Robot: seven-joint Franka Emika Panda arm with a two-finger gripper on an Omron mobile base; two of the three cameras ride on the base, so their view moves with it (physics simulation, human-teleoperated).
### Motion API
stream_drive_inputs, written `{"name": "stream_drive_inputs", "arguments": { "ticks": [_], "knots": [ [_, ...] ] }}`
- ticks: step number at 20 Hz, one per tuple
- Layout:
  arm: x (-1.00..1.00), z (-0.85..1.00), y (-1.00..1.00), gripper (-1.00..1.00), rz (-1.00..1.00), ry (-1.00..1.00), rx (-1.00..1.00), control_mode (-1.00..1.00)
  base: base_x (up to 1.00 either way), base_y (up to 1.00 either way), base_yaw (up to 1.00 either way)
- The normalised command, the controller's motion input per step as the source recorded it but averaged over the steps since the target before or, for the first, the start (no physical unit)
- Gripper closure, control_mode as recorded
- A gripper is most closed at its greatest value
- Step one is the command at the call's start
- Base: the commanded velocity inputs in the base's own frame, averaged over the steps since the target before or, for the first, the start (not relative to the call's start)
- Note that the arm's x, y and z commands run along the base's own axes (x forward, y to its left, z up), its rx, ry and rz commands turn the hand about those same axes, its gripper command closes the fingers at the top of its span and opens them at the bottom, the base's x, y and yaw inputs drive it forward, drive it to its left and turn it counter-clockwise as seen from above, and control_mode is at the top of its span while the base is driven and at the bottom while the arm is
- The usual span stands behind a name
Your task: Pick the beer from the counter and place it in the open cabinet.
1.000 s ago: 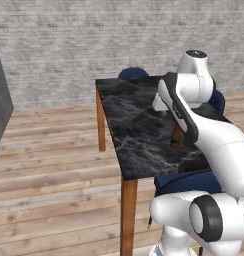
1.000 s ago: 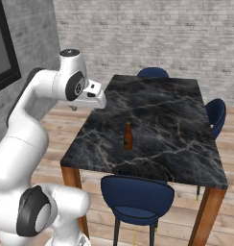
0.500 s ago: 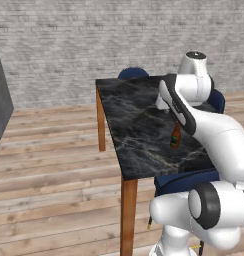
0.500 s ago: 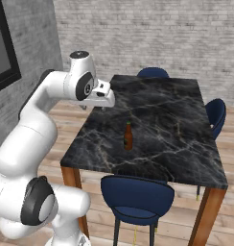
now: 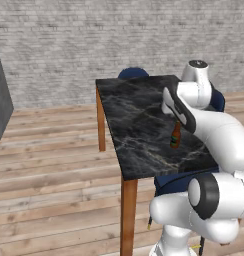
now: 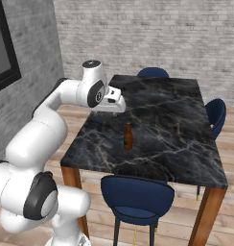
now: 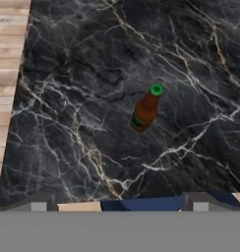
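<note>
On the counter (image 6: 176, 120) the beer (image 6: 128, 136) stands upright near the front edge, nothing touching it. Gripper (image 6: 117, 106) hangs above it, to the left and on the near side, jaws wide open, empty. Tall skinny bottle, so a slightly off-centre descent could clip the neck and tip it over.

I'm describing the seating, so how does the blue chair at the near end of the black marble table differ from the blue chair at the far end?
The near blue chair shows its whole curved backrest and dark legs; the far blue chair shows just the top of its backrest above the black marble table. The near one appears larger, being closer. Both share the same navy colour and are tucked against the table.
</note>
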Motion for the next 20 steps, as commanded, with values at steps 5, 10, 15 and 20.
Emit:
{"name": "stream_drive_inputs", "arguments": {
  "ticks": [5,10,15,20],
  "knots": [
    [0.23,-0.33,-0.30,-1.00,-0.04,0.00,0.00,-1.00,0.00,0.00,0.00],
    [0.27,-0.27,-0.27,-1.00,-0.06,0.00,0.00,-1.00,0.00,0.00,0.00],
    [0.25,-0.30,-0.24,-1.00,-0.07,0.00,0.00,-1.00,0.00,0.00,0.00],
    [0.24,-0.33,-0.16,-1.00,-0.07,0.00,0.00,-1.00,0.00,0.00,0.00]
  ]
}}
